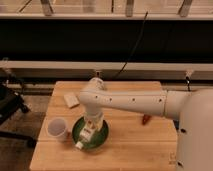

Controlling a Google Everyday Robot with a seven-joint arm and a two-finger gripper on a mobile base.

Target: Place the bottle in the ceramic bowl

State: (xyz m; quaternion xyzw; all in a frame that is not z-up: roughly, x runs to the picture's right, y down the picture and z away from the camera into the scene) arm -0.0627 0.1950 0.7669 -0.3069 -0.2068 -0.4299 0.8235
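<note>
The ceramic bowl (90,134), round and glossy green, sits upright left of the middle of the wooden worktop (130,150). The small white bottle (87,131) is tilted over its left half, beneath the pincer (89,125) reaching down into it.
</note>
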